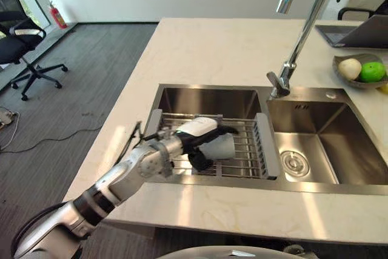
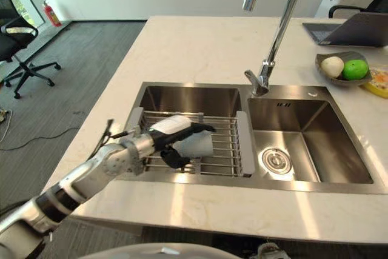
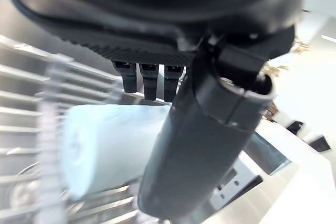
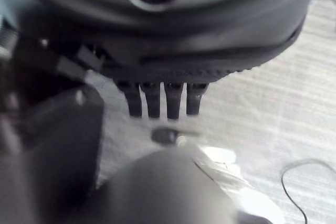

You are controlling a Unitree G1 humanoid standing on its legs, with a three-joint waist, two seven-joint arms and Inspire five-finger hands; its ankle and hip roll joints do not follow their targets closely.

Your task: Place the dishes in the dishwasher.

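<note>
A: Which step is the robot doing at this moment?

B: I judge it is the pick-up. The left hand [image 1: 195, 140] is over the wire rack [image 1: 242, 150] that lies across the left sink basin [image 1: 206, 98], and its fingers and thumb are spread open at a pale cup [image 1: 219, 147] lying on its side on the rack. In the left wrist view the cup [image 3: 105, 145] sits between the thumb and the fingers [image 3: 149, 80], but the grasp is not yet closed on it.

A: And the right hand?

B: The right hand [image 4: 157, 66] shows in its own wrist view, above grey floor. The fingers hang rather straight and hold nothing.

A: What does the next move call for?

B: I think the cup must be gripped and lifted clear of the rack bars without slipping, then carried to the dishwasher. I cannot see a dishwasher in these views, so the robot probably must turn or step.

A: What is in the other containers?

B: The right sink basin [image 1: 327, 150] holds only its drain. The faucet [image 1: 297, 34] stands behind the divider. Farther on the counter [image 1: 212, 47], a grey bowl [image 1: 364, 82] holds a green fruit [image 1: 373, 71] and a pale one [image 1: 349, 68], just beside a laptop [image 1: 357, 34].
</note>
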